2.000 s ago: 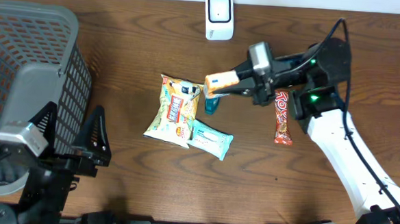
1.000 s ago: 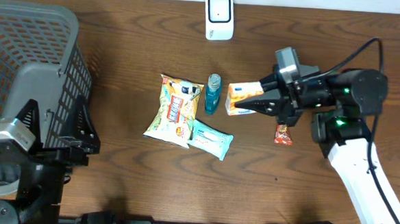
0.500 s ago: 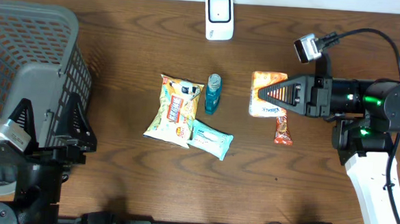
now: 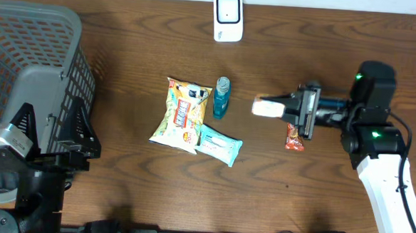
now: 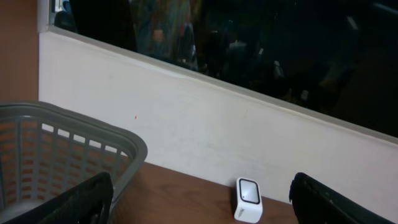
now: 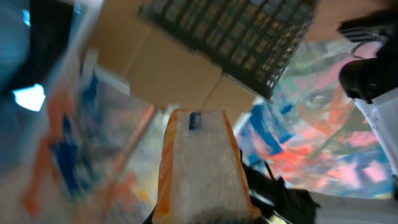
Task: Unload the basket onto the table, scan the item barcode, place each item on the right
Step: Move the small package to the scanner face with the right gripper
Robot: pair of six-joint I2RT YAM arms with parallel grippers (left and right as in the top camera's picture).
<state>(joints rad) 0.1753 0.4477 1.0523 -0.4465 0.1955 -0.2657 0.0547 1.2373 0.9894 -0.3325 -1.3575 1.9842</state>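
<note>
The right gripper has its jaws pinched nearly closed on one end of the orange-and-white carton, held off the wooden table between the blue bottle and a red candy bar, well apart from the white scanner. The left gripper has its jaws spread wide with nothing between them, beside the grey basket.

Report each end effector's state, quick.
Left end effector: open, holding nothing.
Right end effector: shut on the orange-and-white packet.
</note>
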